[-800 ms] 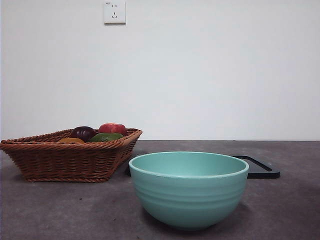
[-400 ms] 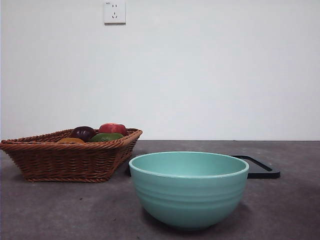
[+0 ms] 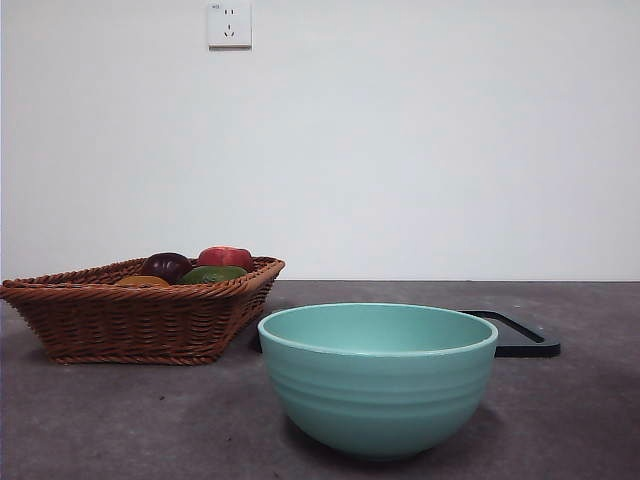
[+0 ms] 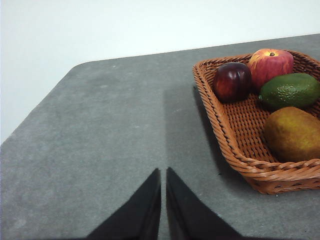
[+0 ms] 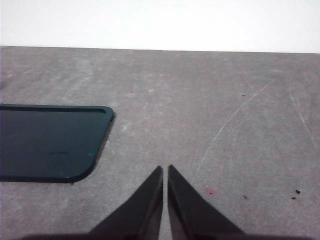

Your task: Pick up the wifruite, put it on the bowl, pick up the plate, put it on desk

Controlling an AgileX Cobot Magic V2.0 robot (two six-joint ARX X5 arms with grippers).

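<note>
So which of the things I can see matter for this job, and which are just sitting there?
For the job:
brown fruit in the basket
green bowl
dark tray behind the bowl
desk
left gripper and right gripper, both shut, holding nothing

Just lying about:
purple fruit
red fruit
green fruit
wall socket

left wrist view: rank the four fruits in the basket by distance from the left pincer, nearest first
From the left pincer, shut above the desk:
1. wifruite, at the basket's near end.
2. dark purple fruit and green fruit, mid-basket, too close to call.
3. red fruit, at the far end.
</note>
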